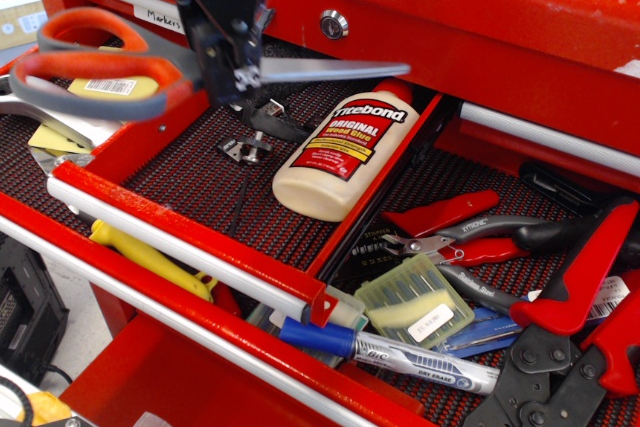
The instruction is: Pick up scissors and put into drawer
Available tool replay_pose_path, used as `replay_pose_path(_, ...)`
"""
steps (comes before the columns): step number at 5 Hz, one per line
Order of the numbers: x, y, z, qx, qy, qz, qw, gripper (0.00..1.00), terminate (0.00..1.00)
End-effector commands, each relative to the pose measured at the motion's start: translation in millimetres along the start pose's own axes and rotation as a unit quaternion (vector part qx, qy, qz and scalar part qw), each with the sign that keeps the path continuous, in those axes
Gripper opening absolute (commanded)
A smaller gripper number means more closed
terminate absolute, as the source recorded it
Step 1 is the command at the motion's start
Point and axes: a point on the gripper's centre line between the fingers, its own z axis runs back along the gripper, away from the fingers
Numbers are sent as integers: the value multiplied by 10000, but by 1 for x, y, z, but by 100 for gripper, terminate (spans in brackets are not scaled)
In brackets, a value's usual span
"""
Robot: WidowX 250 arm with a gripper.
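Note:
My gripper (232, 65) is shut on the scissors (110, 62) and holds them in the air over the divided red drawer (190, 237). The orange-red and grey loop handles stick out to the left, above the red dividing wall (150, 132). The silver blades (335, 70) point right, just above the glue bottle's neck. The drawer is open, with its dark mesh liner and silver bar handle (170, 237) showing.
A Titebond glue bottle (340, 147), a black foam block and small metal parts lie in the drawer's right compartment. A yellow pad (115, 87) and a silver tool (35, 112) lie in the left one. Red-handled pliers (450, 232), a bit case and a marker fill the lower drawer.

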Motion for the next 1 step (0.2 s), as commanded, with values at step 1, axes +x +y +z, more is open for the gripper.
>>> replay_pose_path(1,7,11,2,120,-286,108,9995,100,100)
